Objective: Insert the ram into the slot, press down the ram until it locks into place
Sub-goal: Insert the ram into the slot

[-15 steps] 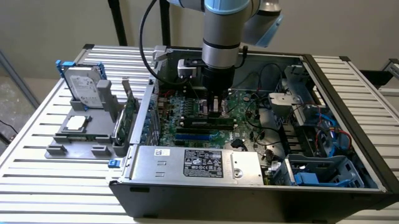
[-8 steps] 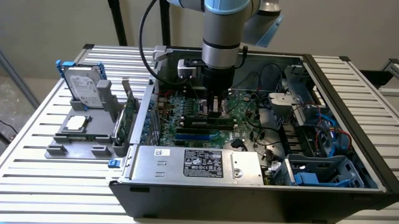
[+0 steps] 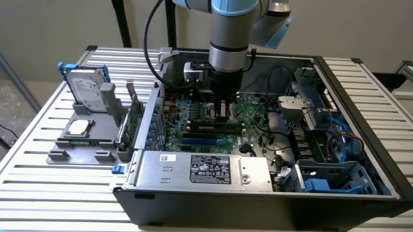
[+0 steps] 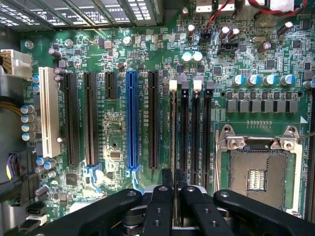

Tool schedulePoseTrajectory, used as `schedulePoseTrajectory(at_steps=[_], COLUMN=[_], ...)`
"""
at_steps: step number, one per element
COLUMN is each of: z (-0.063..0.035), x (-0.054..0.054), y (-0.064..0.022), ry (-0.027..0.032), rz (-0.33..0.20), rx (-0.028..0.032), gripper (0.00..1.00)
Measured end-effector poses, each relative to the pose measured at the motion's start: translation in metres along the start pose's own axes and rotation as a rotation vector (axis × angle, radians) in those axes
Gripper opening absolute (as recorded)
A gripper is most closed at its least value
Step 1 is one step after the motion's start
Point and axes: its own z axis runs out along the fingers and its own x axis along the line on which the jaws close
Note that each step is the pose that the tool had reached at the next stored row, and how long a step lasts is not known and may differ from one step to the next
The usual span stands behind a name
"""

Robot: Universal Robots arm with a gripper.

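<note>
The ram [image 4: 174, 132] shows edge-on as a thin green stick, standing in the slot [image 4: 173, 86], the one with a white latch nearest the black expansion sockets. Three like black sockets [image 4: 195, 132] lie parallel beside it. My gripper [image 4: 174, 196] straddles the ram's near end, its black fingers [image 4: 160, 206] drawn close on either side, shut on the stick. In the exterior view the gripper [image 3: 223, 113] points straight down into the open computer case, right over the memory sockets [image 3: 213, 127]. How deep the ram sits in the slot is hidden.
A blue slot [image 4: 131, 118] and a white slot [image 4: 47, 113] run parallel nearby; the silver CPU socket [image 4: 258, 172] lies on the other side. The case holds a power supply [image 3: 200, 169] and loose cables [image 3: 277, 96]. A grey fixture [image 3: 81, 140] with a hard drive [image 3: 87, 92] stands at the exterior view's left.
</note>
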Motion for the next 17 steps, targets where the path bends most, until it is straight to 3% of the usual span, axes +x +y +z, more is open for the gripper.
schedulePoseTrajectory(at_steps=[2,3,4,12,14,17], z=[-0.0001,-0.001,-0.0027,-0.0242,-0.0255,-0.0255], x=[0.0,0.0,0.0,0.002,0.003,0.003], y=[0.0,0.0,0.0,0.0,0.0,0.0], ry=[-0.0001,-0.0001,-0.0002,-0.0013,-0.0016,-0.0016], rz=[0.0,0.0,0.0,0.0,0.0,0.0], rx=[0.0,0.0,0.0,-0.0031,-0.0031,-0.0031], gripper=[0.15,0.21,0.21,0.21,0.13,0.11])
